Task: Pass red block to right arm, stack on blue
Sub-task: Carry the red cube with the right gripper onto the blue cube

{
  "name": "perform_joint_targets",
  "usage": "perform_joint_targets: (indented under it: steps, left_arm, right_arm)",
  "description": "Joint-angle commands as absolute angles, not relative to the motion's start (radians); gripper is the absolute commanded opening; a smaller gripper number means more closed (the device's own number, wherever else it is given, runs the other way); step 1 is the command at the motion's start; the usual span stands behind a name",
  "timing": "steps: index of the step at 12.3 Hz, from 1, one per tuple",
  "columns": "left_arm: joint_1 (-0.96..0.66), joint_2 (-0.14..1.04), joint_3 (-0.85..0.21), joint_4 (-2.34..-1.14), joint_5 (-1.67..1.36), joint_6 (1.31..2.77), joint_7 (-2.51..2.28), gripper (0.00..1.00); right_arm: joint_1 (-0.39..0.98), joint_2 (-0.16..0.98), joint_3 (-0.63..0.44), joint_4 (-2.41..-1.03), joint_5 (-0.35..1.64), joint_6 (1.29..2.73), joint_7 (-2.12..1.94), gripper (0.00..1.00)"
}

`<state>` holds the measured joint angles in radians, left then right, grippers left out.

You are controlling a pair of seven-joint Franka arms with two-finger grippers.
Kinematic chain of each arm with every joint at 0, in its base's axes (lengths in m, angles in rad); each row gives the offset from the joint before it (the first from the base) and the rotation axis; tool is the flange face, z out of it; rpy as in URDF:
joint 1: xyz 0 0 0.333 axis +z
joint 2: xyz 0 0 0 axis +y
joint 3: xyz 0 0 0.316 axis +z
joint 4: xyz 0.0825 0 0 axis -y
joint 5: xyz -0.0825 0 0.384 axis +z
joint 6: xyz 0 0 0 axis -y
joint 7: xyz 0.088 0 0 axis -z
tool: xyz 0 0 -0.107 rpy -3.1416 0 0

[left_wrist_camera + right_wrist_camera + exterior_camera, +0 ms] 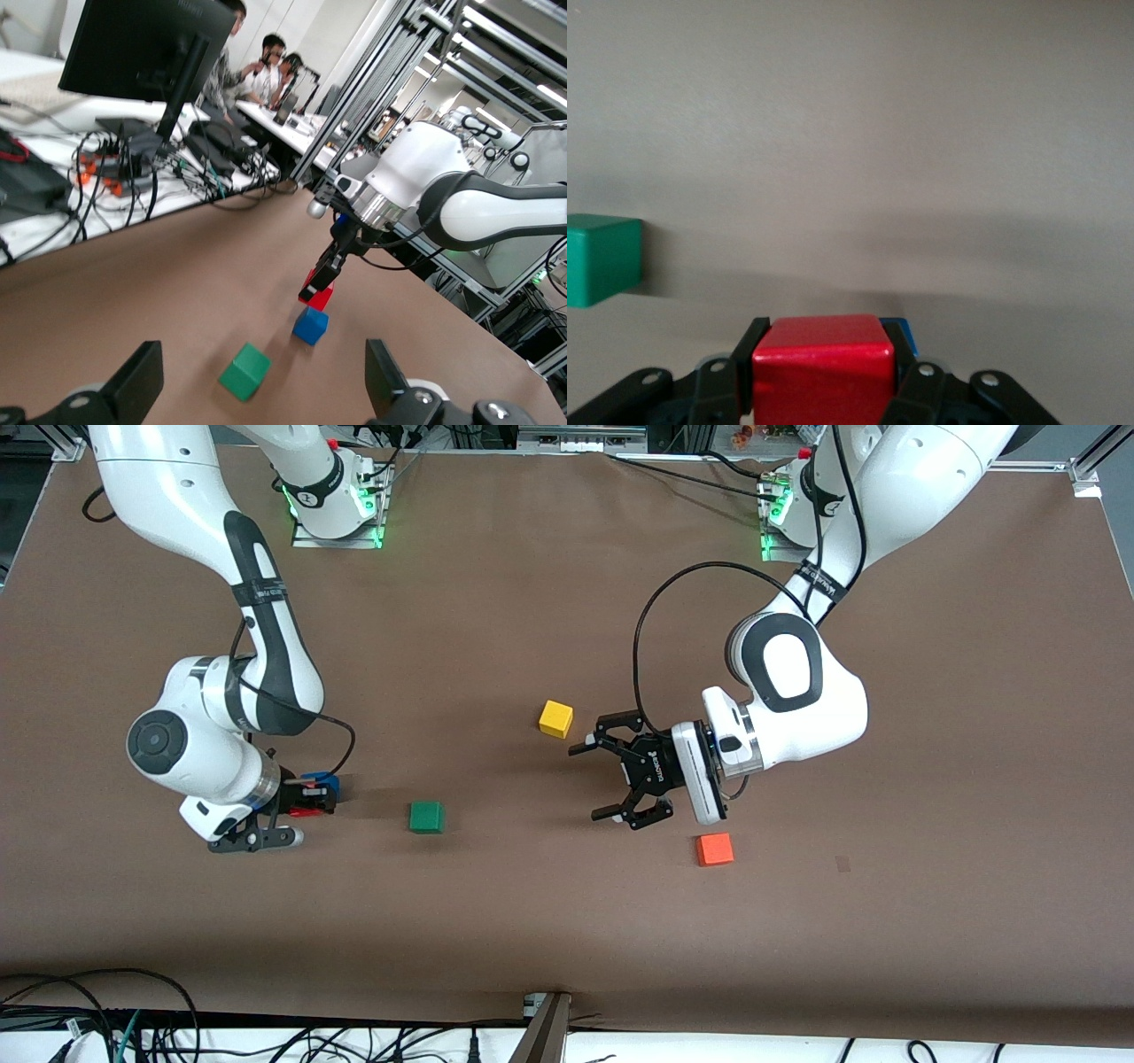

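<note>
- The red block [824, 367] sits clamped between the closed fingers [749, 354] of the right gripper [310, 797], toward the right arm's end of the table.
- In the left wrist view the red block [319, 295] hangs in the air, tilted, over the blue block [310, 326] and apart from it; whether it sits squarely over the blue one cannot be told.
- In the front view the blue block [326, 783] shows only as a sliver at the right gripper's fingertips, with the red block [308, 810] just below it in that view.
- In the right wrist view a corner of the blue block [898, 329] peeks out beside the red one.
- The right arm [266, 629] reaches down from its base to this spot.
- The green block [426, 817] lies on the table [567, 921] near the blue block, toward the left arm's end from it.
- The left gripper [611, 779] hovers with its jaws spread wide and nothing between them, over the table's middle between the yellow block [555, 718] and the orange-red block [714, 849]; the left arm is drawing back toward its own side.
- The yellow block is farther from the front camera than the green one; the orange-red block is the nearest to it of all the blocks.
</note>
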<state>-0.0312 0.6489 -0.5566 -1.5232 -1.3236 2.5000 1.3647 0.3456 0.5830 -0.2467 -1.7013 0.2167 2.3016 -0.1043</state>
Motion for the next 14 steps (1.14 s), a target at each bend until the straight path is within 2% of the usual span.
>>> perform_joint_targets:
  steps: [1, 7, 9, 12, 14]
  left_arm:
    - [-0.023, 0.635, -0.545, -1.539, -1.156, 2.485, 1.162, 1.00]
    - [-0.012, 0.630, -0.451, -1.517, -0.740, 2.255, 0.705, 1.00]
    - [-0.011, 0.627, -0.431, -1.476, -0.608, 2.165, 0.568, 1.00]
    - [-0.011, 0.562, -0.338, -1.428, -0.384, 1.891, 0.384, 1.00]
    - [-0.014, 0.513, -0.304, -1.424, -0.232, 1.786, 0.264, 1.00]
  right_arm:
    - [0.376, 0.479, -0.253, -1.880, 0.190, 2.431, -0.080, 0.00]
    - [0.391, 0.411, -0.262, -2.060, 0.178, 2.654, -0.086, 0.00]
    - [0.391, 0.413, -0.262, -2.066, 0.178, 2.661, -0.084, 0.00]
    - [0.391, 0.419, -0.274, -2.066, 0.178, 2.661, -0.087, 0.00]
    - [0.391, 0.422, -0.279, -2.066, 0.166, 2.661, -0.094, 0.00]
